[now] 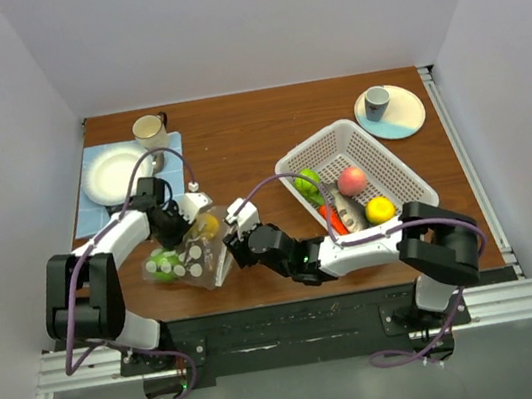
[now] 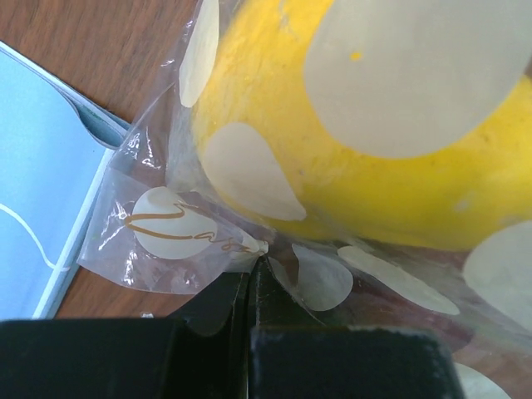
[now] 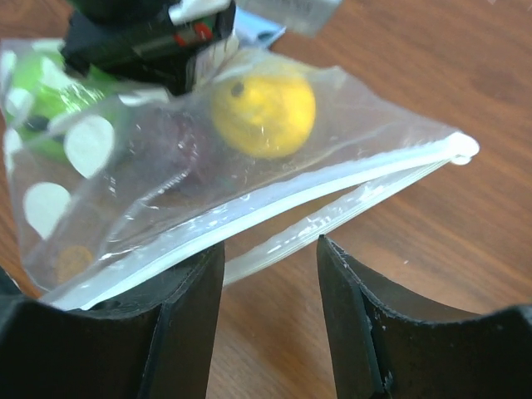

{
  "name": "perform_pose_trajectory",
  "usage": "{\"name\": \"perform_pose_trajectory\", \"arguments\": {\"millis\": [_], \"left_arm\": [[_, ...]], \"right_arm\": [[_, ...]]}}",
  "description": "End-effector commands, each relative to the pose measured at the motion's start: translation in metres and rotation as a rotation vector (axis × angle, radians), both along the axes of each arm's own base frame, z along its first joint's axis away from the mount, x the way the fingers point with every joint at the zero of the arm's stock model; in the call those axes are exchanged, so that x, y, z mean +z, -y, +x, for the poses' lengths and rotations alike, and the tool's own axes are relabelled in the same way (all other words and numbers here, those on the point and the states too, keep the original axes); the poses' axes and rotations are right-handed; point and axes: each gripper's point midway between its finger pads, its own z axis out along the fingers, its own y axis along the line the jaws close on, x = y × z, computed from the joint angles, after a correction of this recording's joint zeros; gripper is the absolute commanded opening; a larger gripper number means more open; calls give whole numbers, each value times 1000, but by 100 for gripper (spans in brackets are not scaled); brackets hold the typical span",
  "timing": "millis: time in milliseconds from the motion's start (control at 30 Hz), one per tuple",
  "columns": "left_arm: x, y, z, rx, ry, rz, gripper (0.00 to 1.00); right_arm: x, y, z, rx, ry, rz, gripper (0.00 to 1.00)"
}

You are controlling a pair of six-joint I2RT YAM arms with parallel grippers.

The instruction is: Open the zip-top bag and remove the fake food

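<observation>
The zip-top bag (image 1: 191,255) lies at the table's left front, clear with white dots. A yellow fruit (image 1: 206,225) and a green fruit (image 1: 163,265) are inside it. My left gripper (image 1: 181,223) is shut on a fold of the bag's plastic (image 2: 249,249), right beside the yellow fruit (image 2: 374,125). My right gripper (image 3: 270,249) is open at the bag's zip edge (image 3: 274,199). The two zip strips stand apart; the lower strip (image 3: 332,220) lies between my fingers, the upper one passes over the left finger (image 3: 179,291). The right gripper also shows in the top view (image 1: 235,237).
A white perforated basket (image 1: 382,163) at the right holds a pink fruit (image 1: 350,181), yellow fruit (image 1: 380,209), green fruit (image 1: 309,181), carrot piece (image 1: 333,219) and grey fish piece (image 1: 349,215). A plate on a blue cloth (image 1: 112,175), a mug (image 1: 149,130) and a cup on a saucer (image 1: 377,101) stand at the back.
</observation>
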Motion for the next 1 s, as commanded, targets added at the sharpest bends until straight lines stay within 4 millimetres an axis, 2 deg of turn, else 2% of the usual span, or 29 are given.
{"name": "perform_pose_trajectory", "arguments": {"millis": [0,100,133,167,200,233,500,633,667,867,967], "left_arm": [[10,3,5,-41,50,10,0],[14,11,5,-58,50,2,0],[16,17,4,-73,54,-1,0],[17,20,2,-82,53,-3,0],[18,23,2,-88,59,2,0],[18,28,0,-106,61,9,0],[5,44,-15,-183,26,38,0],[-2,51,-25,-231,0,41,0],[-4,53,-30,-249,-23,31,0],[-6,56,-51,-354,-68,19,0],[-5,52,-51,-361,-63,43,0]], "right_arm": [[2,-13,-3,16,-11,77,53],[-1,-23,0,16,-1,78,65],[0,-26,1,18,6,82,76],[3,-31,3,24,26,84,81],[-3,-36,5,26,33,77,87],[-4,-39,6,29,41,75,88],[7,-55,13,11,139,61,93],[6,-50,20,-24,182,24,93],[3,-44,24,-44,204,-6,94],[-10,-46,34,-55,241,-60,95],[-23,-41,37,-55,215,-72,95]]}}
